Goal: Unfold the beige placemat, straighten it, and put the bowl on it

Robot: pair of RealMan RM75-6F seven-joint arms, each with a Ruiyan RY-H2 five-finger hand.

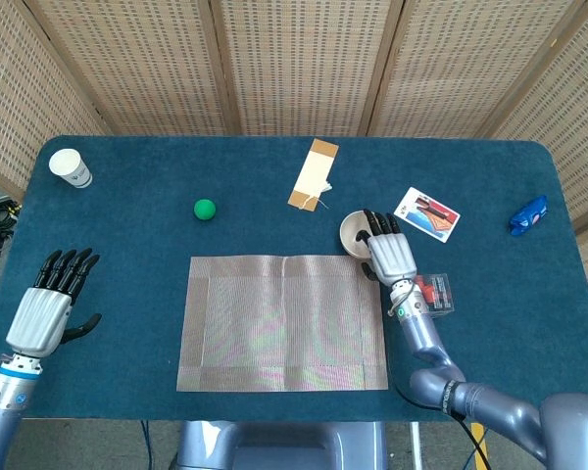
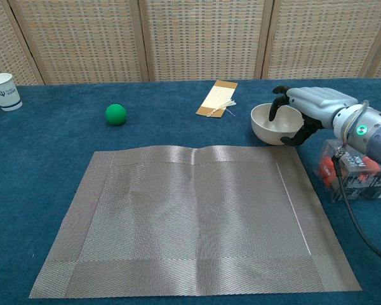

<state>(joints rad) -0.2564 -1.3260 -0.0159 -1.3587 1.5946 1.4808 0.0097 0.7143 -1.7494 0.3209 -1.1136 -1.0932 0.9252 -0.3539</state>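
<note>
So over on the far left the left hand (image 1: 41, 318) is just parked flat above the table (image 1: 127, 245), fingers spread apart and holding nothing. Up beyond it, near the back corner, sits a white paper cup (image 1: 71, 167), and further along to its right there's a little green ball (image 1: 205, 209). The beige placemat (image 1: 283, 322) lies between the two hands, opened out flat, with a faint crease running down its middle. Behind the mat's back edge there's a brown cardboard strip (image 1: 314, 173). Then the right hand (image 1: 390, 255) is draped over the bowl (image 1: 356, 231), which sits on the blue cloth just off the mat's far right corner, not on the mat. Fingertips curl over the rim into the bowl and the thumb sits against the outside wall, but the hand is still moving in, not gripping yet, bowl not lifted. Right beside that wrist is a clear box with red stuff (image 2: 355, 170), behind the hand a printed card (image 1: 427, 213), and way off right a blue packet (image 1: 528, 214).
</note>
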